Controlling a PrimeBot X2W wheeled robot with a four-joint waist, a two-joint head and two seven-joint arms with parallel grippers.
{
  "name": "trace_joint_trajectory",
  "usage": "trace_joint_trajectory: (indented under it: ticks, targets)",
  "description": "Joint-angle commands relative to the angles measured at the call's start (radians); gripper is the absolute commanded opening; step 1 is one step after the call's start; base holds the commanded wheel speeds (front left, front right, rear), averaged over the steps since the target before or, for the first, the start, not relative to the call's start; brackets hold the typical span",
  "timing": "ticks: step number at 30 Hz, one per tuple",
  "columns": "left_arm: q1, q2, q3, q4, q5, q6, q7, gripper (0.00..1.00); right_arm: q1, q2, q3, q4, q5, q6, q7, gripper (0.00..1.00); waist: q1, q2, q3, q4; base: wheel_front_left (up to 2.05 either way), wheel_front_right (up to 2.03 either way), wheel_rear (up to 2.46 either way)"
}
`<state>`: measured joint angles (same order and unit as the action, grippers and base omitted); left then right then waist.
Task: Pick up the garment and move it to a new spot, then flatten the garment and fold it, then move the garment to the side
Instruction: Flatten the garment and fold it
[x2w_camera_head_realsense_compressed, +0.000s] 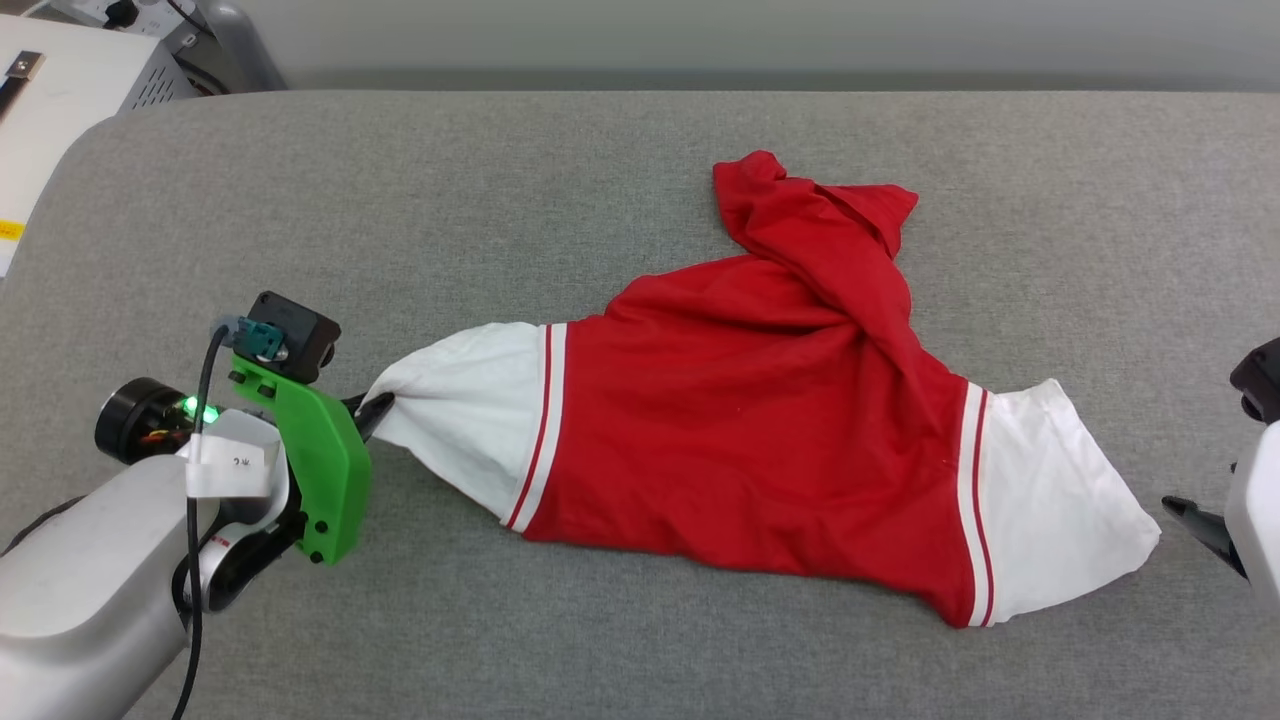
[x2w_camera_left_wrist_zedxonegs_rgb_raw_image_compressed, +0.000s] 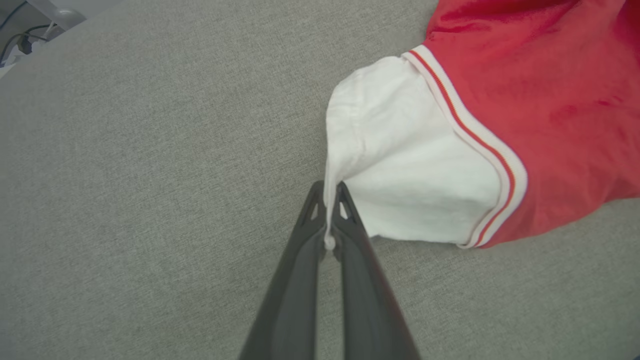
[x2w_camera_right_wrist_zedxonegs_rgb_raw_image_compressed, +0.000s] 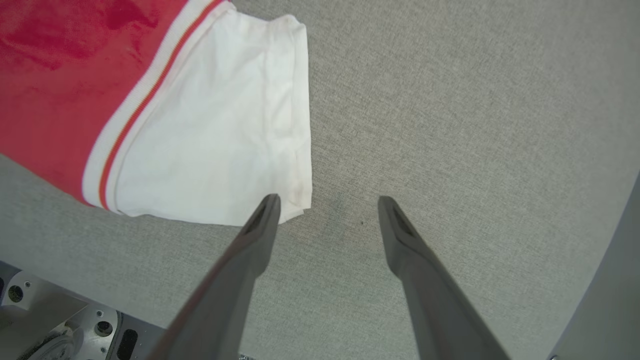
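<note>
— Where's the red jersey with the white short sleeves (x2w_camera_head_realsense_compressed: 740, 430)?
— Crumpled across the middle of the grey fabric-covered table (x2w_camera_head_realsense_compressed: 500, 200), one sleeve out toward each arm, its far end twisted into a bunch.
— And the left gripper (x2w_camera_left_wrist_zedxonegs_rgb_raw_image_compressed: 329, 187)?
— Its two dark fingers are pressed together on the hem of the nearer sleeve, a thin fold pinched between them.
— The right gripper (x2w_camera_right_wrist_zedxonegs_rgb_raw_image_compressed: 328, 198)?
— Spread wide, holding nothing. One fingertip sits right at the corner of the other sleeve.
</note>
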<state>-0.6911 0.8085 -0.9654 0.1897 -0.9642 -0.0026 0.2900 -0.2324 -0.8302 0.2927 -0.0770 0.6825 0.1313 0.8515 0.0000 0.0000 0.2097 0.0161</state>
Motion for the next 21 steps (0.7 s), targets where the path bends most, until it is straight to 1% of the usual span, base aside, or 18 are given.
trace_joint_trajectory:
  ticks: [1,4,8,12,15,17,18,19,21]
  targets:
    - [0.008,-0.001,0.000,-0.012,0.010,0.010,0.002,0.00,-0.012,0.009,0.017,0.029,0.009,-0.001,0.001,1.00,0.0000,0.0000,0.017,0.012,0.00,0.00,0.00]
    - [0.004,-0.003,-0.002,-0.028,0.017,0.020,0.003,0.00,-0.040,0.028,0.055,0.093,0.004,-0.001,-0.017,1.00,0.0000,0.0000,0.034,0.017,0.00,0.00,0.00]
    - [-0.002,-0.004,-0.006,-0.040,0.030,0.027,0.002,0.00,-0.079,0.073,0.104,0.186,0.011,-0.001,-0.056,1.00,0.0000,0.0000,0.058,0.023,0.00,0.00,0.00]
    - [-0.009,-0.011,-0.009,-0.041,0.039,0.031,-0.001,0.00,-0.094,0.093,0.180,0.285,-0.012,-0.001,-0.091,1.00,0.0000,0.0000,0.076,0.030,0.00,0.00,0.00]
    - [-0.009,-0.018,-0.011,-0.038,0.040,0.033,-0.006,0.00,-0.081,0.108,0.254,0.342,0.004,-0.001,-0.099,1.00,0.0000,0.0000,0.080,0.035,0.00,0.00,0.00]
    - [-0.004,-0.021,-0.011,-0.034,0.037,0.034,-0.010,0.00,-0.078,0.115,0.287,0.359,0.032,-0.001,-0.115,1.00,0.0000,0.0000,0.080,0.035,0.00,0.00,0.00]
    - [-0.001,-0.022,-0.011,-0.032,0.035,0.034,-0.013,0.00,-0.081,0.118,0.293,0.362,0.046,-0.001,-0.133,0.09,0.0000,0.0000,0.077,0.034,0.00,0.00,0.00]
    - [0.004,-0.022,-0.010,-0.029,0.031,0.034,-0.017,0.00,-0.087,0.122,0.296,0.366,0.060,-0.001,-0.154,0.00,0.0000,0.0000,0.072,0.031,0.00,0.00,0.00]
    - [0.017,-0.022,-0.006,-0.027,0.020,0.033,-0.030,0.00,-0.104,0.118,0.297,0.369,0.063,-0.001,-0.201,0.00,0.0000,0.0000,0.058,0.025,0.00,0.00,0.00]
